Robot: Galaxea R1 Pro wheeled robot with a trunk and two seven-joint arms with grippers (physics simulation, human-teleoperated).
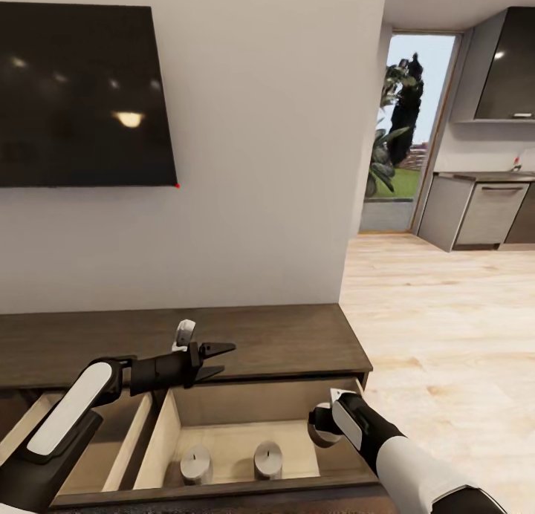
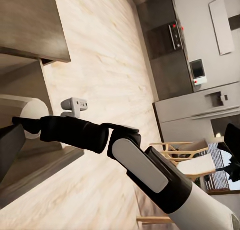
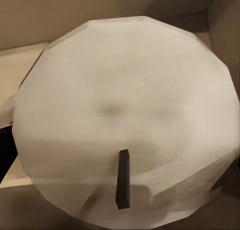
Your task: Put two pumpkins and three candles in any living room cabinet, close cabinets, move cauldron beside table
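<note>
Standing over the long low cabinet (image 1: 223,343), I see its right-hand drawer (image 1: 167,440) pulled open, pale wood inside. The right gripper (image 1: 321,425) is dipped into that drawer near its right wall, and it looks to be carrying a candle (image 3: 125,120): the right wrist view is almost wholly taken up by the candle's pale round top and dark wick, pressed close against the camera. The fingers themselves are hidden behind it, so I cannot tell for sure how far they are closed, though in the left wrist view a pale round shape (image 2: 35,113) sits at the tip of that arm.

Off to the left of the right gripper, on the drawer floor, two more candles (image 1: 196,463) stand upright side by side, slightly apart, the second (image 1: 268,458) being the nearer to the gripper. A dark gap between two pale side walls separates their drawer from another open drawer on the left.

The left gripper (image 1: 223,358) hovers above the front edge of the cabinet top, up and to the left of the right one, its dark fingers spread apart and holding nothing.

Above the cabinet hangs a dark television (image 1: 82,98) on the white wall. To the right, light wooden floor (image 1: 446,336) runs towards a kitchen with grey units (image 1: 487,213).
</note>
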